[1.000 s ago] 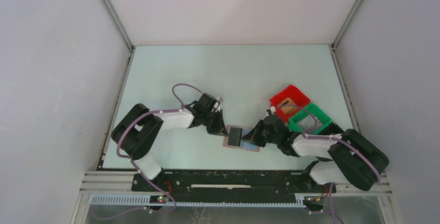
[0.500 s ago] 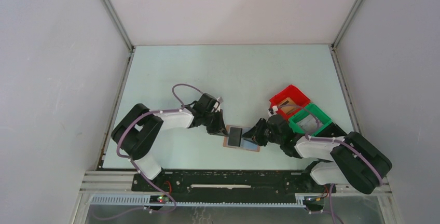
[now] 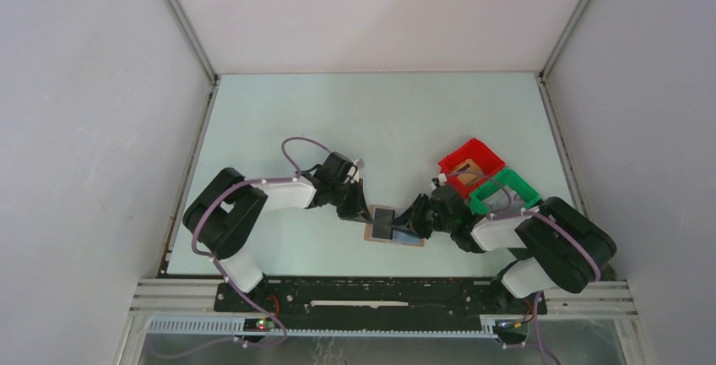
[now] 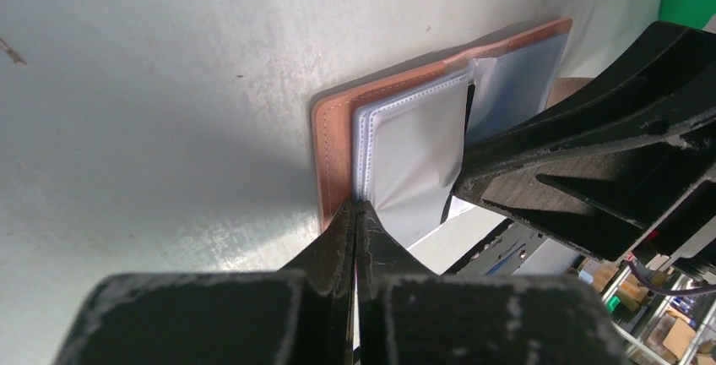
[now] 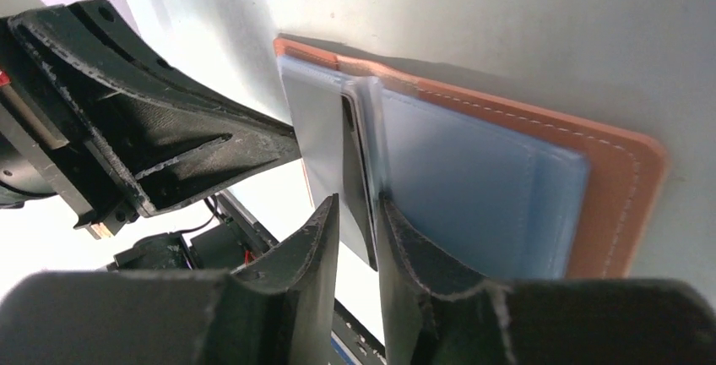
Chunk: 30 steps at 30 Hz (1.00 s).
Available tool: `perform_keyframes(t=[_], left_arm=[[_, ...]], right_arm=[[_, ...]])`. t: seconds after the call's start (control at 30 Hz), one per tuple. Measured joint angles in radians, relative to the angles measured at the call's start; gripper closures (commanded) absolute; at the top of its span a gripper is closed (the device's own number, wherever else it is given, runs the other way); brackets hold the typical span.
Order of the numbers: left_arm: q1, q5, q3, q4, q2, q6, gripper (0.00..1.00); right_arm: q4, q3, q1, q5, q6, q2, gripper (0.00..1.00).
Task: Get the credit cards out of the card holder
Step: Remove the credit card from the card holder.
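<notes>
Card holder: we see the card holder [image 3: 404,236] lying open and flat on the table [image 3: 371,120], its tan cover [image 4: 331,141] underneath and its pockets facing up.

Inner parts: a blue-grey panel [image 5: 473,187] lies flat on the holder's right half. A clear, white-stitched sleeve [image 4: 414,154] bows up off its left half. A thin dark leaf [image 5: 359,171] stands on edge along the holder's middle fold.

Left gripper: the left gripper [image 3: 361,211] sits at the holder's left edge, reaching in from the far left. Its jaws are pressed together, with only a hairline between them. Their tips meet the holder where the cover's rim joins the left edge of the stitched sleeve, and we read them as nipping that edge.

Right gripper: the right gripper [image 3: 414,220] comes in over the holder's right half, low over the blue-grey panel. Its fingertips [image 5: 325,213] stand a narrow gap apart, one on each side of the standing dark leaf. We cannot tell whether they press on it.

Red bin: the red bin [image 3: 456,155] stands to the right of the holder and farther back, well apart from it.

Green bin: the green bin [image 3: 517,181] is farther right of the holder, touching the red bin's right side.
</notes>
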Motion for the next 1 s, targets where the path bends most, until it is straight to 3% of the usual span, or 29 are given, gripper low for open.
perform_keyframes(t=[0.1,0.17,1.0], left_arm=[[0.002,0.002,0.000,-0.001,0.001,0.000,1.00],[0.005,0.008,0.000,-0.001,0.003,0.000,1.00],[0.009,0.017,0.002,0.000,0.008,0.000,1.00]], right_arm=[[0.020,-0.004,-0.005,-0.016,0.011,0.023,0.94],[0.036,-0.014,-0.008,-0.017,0.023,0.031,1.00],[-0.039,-0.069,-0.056,0.020,-0.019,-0.132,1.00]])
